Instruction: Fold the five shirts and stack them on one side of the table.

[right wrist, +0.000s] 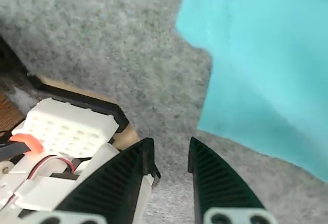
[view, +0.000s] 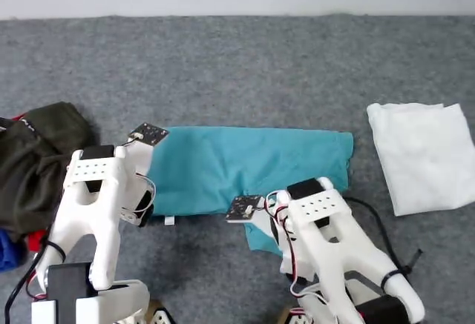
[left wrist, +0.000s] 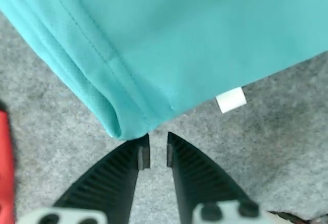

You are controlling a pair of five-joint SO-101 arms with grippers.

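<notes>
Teal knit shirt (view: pixel 245 164), smooth and folded into a long rectangle with a stitched double hem, lies at the centre of the fuzzy grey felt table (view: pixel 237 64). A crisp white folded shirt (view: pixel 423 153) sits at 3 o'clock, and a rumpled dark heap of shirts (view: pixel 37 168) at 9 o'clock. The left gripper (left wrist: pixel 154 155) has its ribbed black jaws parted by a narrow slit, empty, with the tips just beside the teal shirt's 8 o'clock corner near a small white tag (left wrist: pixel 231 100). The right gripper (right wrist: pixel 171 162), slightly parted and holding nothing, hangs over felt at the shirt's 6 o'clock edge.
</notes>
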